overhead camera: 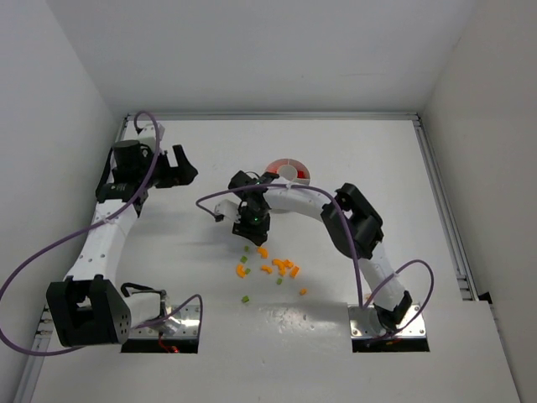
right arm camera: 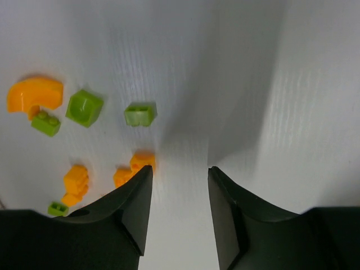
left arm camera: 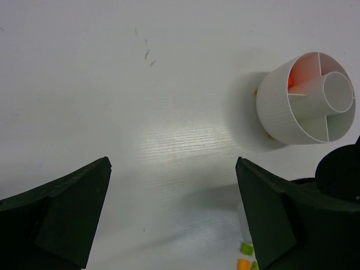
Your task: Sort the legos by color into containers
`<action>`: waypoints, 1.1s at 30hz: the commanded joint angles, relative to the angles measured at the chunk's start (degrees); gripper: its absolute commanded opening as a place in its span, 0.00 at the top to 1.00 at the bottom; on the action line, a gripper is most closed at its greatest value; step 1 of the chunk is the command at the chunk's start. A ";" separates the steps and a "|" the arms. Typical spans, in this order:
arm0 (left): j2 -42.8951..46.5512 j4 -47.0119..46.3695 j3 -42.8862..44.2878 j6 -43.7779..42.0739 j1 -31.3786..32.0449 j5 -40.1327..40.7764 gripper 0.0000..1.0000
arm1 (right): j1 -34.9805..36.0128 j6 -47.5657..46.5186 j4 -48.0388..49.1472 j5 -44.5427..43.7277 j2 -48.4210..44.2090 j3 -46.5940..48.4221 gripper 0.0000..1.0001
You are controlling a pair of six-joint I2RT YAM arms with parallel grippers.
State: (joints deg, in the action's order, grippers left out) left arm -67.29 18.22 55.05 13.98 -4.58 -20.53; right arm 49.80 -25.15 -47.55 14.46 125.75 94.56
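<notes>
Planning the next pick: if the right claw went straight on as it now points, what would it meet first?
Likely the bare table: the right claw has nothing between its tips. An orange lego just outside might be grazed.

Pincer (right arm camera: 180, 171) ajar — orange lego (right arm camera: 142, 161) seemingly alongside

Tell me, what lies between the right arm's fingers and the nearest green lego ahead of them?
An orange lego: in the right wrist view, it sits between the left fingertip and that green lego.
</notes>
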 commanded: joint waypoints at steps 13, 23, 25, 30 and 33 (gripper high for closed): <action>-0.92 2.52 5.07 -1.84 -6.93 -2.40 0.01 | 6.80 8.09 1.58 -2.68 5.11 5.98 0.46; -0.92 3.05 5.07 -3.52 -9.22 -4.60 0.01 | 7.42 8.62 1.58 -4.79 6.79 6.52 0.59; -1.44 3.05 5.07 -3.52 -9.22 -4.60 0.01 | 7.42 8.62 1.58 -6.10 6.79 6.51 0.62; -1.97 3.05 5.07 -3.52 -9.22 -5.13 0.01 | 6.89 8.10 0.53 -6.11 6.79 5.46 0.67; -1.97 3.05 5.07 -4.13 -9.22 -5.13 0.01 | 6.89 7.57 0.53 -6.11 6.79 4.93 0.67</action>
State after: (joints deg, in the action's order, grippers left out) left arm -69.38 21.47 58.02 10.57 -13.13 -24.62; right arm 57.08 -17.56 -46.37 9.17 131.17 100.64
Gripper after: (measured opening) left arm 0.994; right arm 0.336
